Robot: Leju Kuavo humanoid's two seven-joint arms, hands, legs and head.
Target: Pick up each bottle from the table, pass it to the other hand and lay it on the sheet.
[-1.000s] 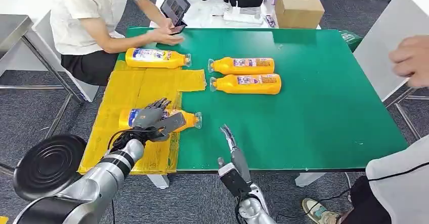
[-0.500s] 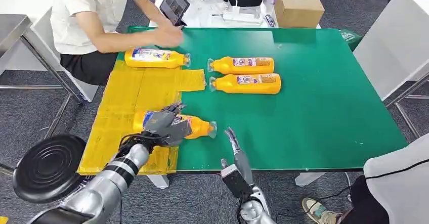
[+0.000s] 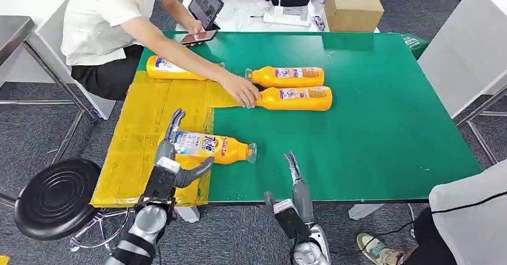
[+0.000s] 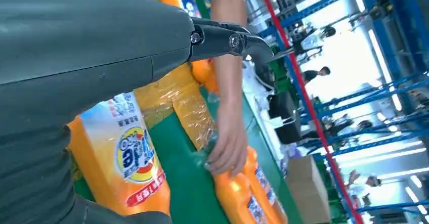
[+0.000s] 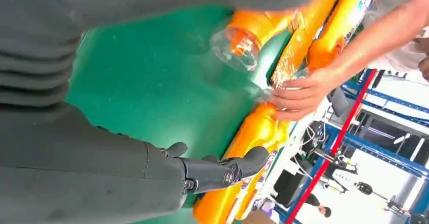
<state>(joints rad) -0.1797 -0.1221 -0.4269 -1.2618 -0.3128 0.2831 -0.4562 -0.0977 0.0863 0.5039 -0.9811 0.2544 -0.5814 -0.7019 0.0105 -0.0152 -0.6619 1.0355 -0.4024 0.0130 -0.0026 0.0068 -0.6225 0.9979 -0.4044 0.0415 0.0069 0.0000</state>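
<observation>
We see the left hand [image 3: 173,157] spread open beside one bottle [image 3: 212,147], the right hand [image 3: 296,184] open and empty, and four bottles in all.

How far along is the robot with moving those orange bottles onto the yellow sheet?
Roughly halfway. One orange plastic bottle lies on the yellow sheet at its far end. A second orange bottle lies half on the sheet's edge, neck over the green table, with the open left robot hand beside it. Two orange bottles remain on the table, where a person's hand touches one. The right robot hand is empty.
</observation>
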